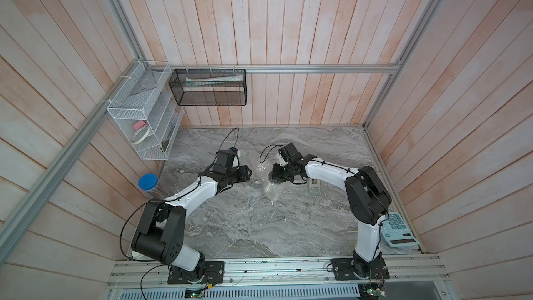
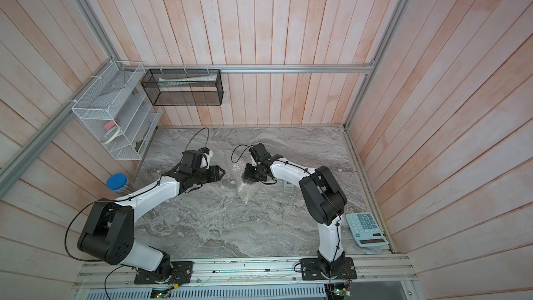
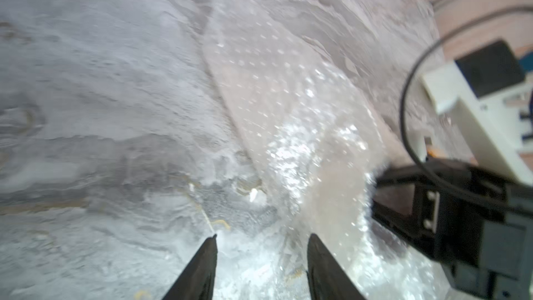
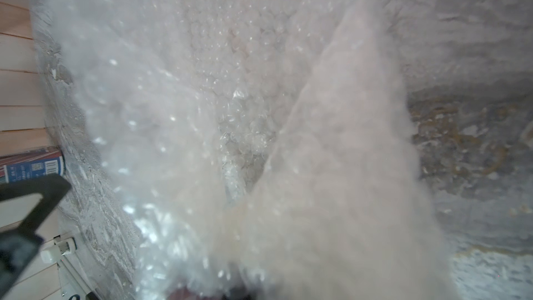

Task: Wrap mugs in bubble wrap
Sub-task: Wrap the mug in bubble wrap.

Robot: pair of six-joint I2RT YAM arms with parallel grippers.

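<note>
bubble wrap (image 4: 178,116): crumpled, fills view (near part blurred) | table (image 4: 467,128): grey marble

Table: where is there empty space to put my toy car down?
Bare table between the two arm bases, and the far strip by the back wall. Crowded: the middle, where left gripper and right gripper are at the bubble wrap; the calculator corner.

Left tool (image 3: 264,236) agape — right tool (image 1: 272,176) clamped, facing.
</note>
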